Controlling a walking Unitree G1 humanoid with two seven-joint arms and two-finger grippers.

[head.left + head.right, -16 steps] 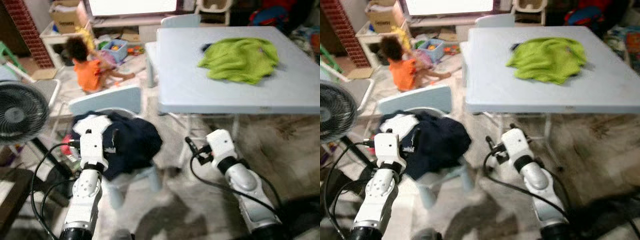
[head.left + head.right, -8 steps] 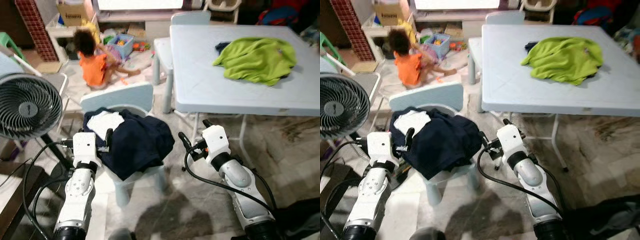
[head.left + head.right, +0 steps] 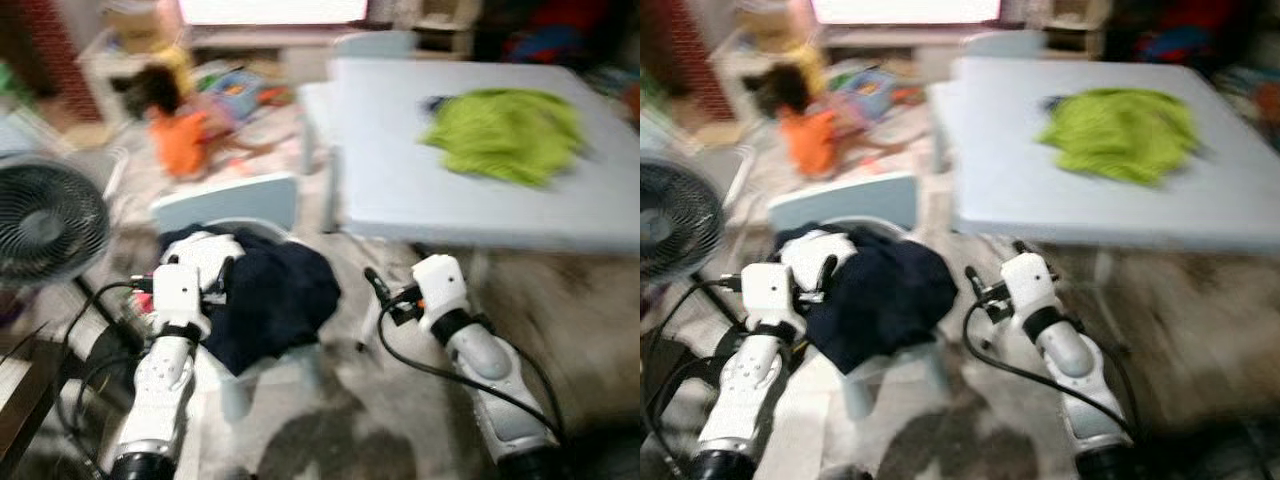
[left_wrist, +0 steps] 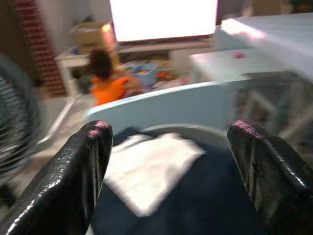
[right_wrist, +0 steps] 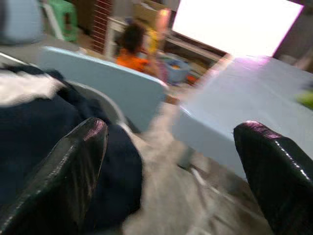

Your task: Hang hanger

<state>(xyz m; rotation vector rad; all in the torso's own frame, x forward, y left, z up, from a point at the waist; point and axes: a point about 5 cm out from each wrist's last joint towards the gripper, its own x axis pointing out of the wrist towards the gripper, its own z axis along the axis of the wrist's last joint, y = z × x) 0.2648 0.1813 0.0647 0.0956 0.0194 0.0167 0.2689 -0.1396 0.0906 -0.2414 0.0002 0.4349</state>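
Head views: no hanger can be made out, only a dark garment (image 3: 270, 300) heaped on a small chair (image 3: 228, 203) at 11 o'clock; wrist views: left gripper (image 4: 171, 161) and right gripper (image 5: 171, 171) gape empty, and the cloth, judged soft and light, favours pinching a raised fold.

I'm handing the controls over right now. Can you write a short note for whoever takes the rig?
Left pincer: open, holding nothing, pointing at the dark navy garment on the small blue chair.
Right pincer: open, holding nothing, low between the chair and the pale blue table.
A green garment lies on the table. No hanger can be made out; the head views are blurred.
Done: nothing grasped or hung so far.
Left: find the hanger, pick it up, hang it.
Note: a person sits on the floor beyond the chair.
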